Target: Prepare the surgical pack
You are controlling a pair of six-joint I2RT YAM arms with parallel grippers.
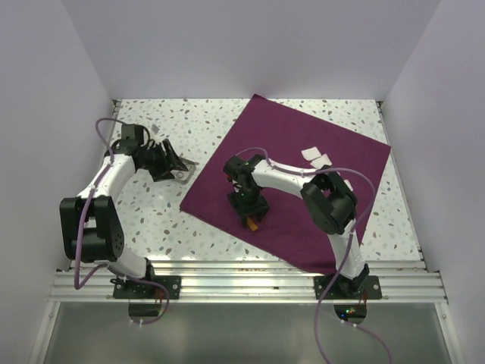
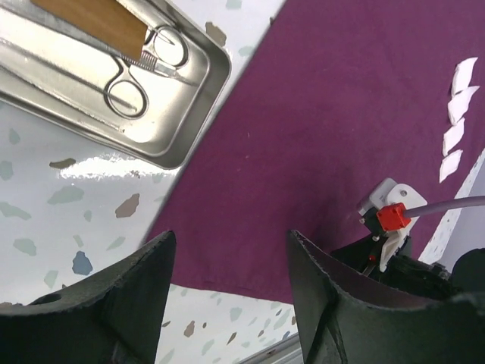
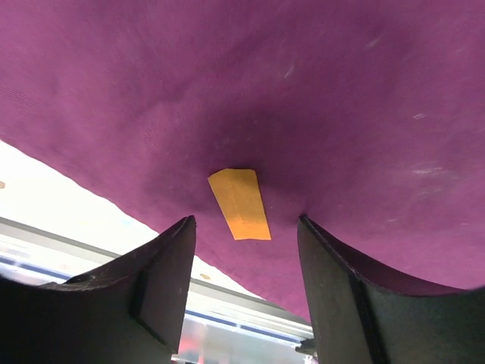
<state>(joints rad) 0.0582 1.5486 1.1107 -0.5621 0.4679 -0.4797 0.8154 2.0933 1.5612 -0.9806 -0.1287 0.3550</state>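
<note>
The plum-purple cloth (image 1: 303, 178) lies spread flat as a large square on the table; it also shows in the left wrist view (image 2: 341, 98) and the right wrist view (image 3: 303, 91). Small white gauze pieces (image 1: 317, 158) lie on its far part, also in the left wrist view (image 2: 457, 114). A shiny metal tray (image 1: 185, 174) sits left of the cloth, holding scissors (image 2: 132, 83) and a brown flat strip (image 2: 91, 19). My left gripper (image 1: 176, 161) is open and empty beside the tray. My right gripper (image 1: 248, 211) is open, low over an orange strip (image 3: 241, 203) on the cloth's near-left part.
Speckled white tabletop (image 1: 151, 220) with white walls on three sides. A metal rail (image 1: 242, 277) runs along the near edge by the arm bases. The right arm's wrist with a red part (image 2: 392, 217) shows in the left wrist view.
</note>
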